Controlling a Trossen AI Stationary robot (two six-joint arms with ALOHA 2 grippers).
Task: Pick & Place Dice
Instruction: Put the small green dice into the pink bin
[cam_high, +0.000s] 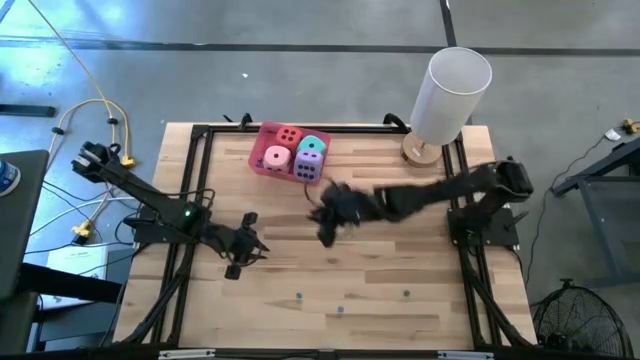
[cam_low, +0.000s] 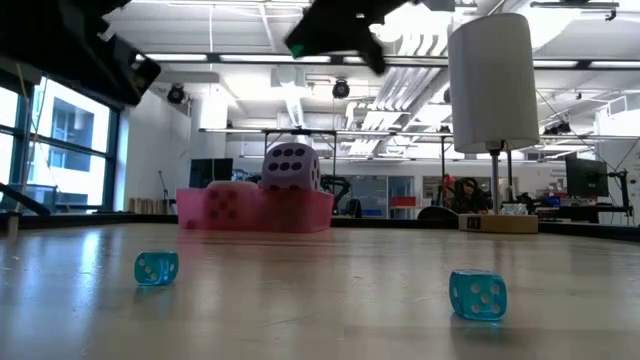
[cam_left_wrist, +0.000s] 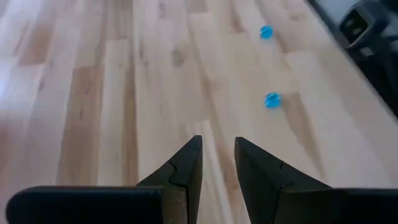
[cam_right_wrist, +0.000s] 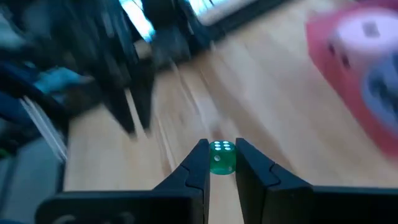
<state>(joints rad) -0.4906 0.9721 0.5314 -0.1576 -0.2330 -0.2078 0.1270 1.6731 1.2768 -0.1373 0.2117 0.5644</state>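
Four big soft dice, red (cam_high: 288, 134), pink (cam_high: 277, 157), teal (cam_high: 313, 145) and purple (cam_high: 308, 166), sit in a pink tray (cam_high: 262, 135) at the table's far middle. A tiny green die (cam_right_wrist: 221, 157) is between the fingers of my right gripper (cam_high: 328, 232), which is shut on it above the table's middle, just near of the tray. My left gripper (cam_high: 240, 258) hovers left of centre, its fingers (cam_left_wrist: 186, 168) slightly apart around nothing. Tiny blue dice (cam_left_wrist: 272, 99) (cam_left_wrist: 267, 32) lie on the wood ahead of it. My right gripper pinches the tiny green die by two opposite faces (cam_right_wrist: 213, 159) between its fingertips. The fingers slant downward. The die is lifted clear of the table, with a white-pipped face toward the wrist camera.
A tall white cylinder on a wooden base (cam_high: 450, 95) stands at the far right corner. Three tiny dice (cam_high: 299, 296) (cam_high: 340, 309) (cam_high: 406, 294) lie toward the near edge. A black frame (cam_high: 190, 200) runs around the tabletop.
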